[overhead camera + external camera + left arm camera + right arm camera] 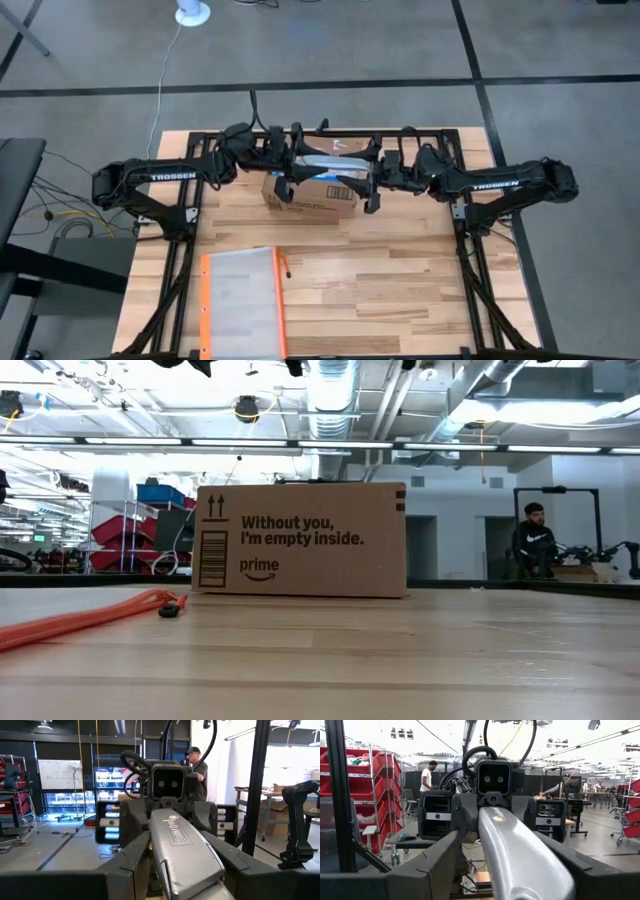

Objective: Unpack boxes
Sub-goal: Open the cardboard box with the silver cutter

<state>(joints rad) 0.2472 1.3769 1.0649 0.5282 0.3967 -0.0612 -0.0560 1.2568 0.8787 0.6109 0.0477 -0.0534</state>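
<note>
High view shows, from left to right: the left hand (287, 172) at the box's 9 o'clock side, the brown box (312, 197) near the desk's (400, 270) 12 o'clock edge, and the right hand (372, 178) at its 3 o'clock side. Both hands grip one silver utility knife above the box. An orange-edged clear pouch (241, 302) lies toward 7 o'clock.

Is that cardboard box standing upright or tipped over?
Upright: in the low view the box sits flat on the table, its printed arrows pointing up.
</note>
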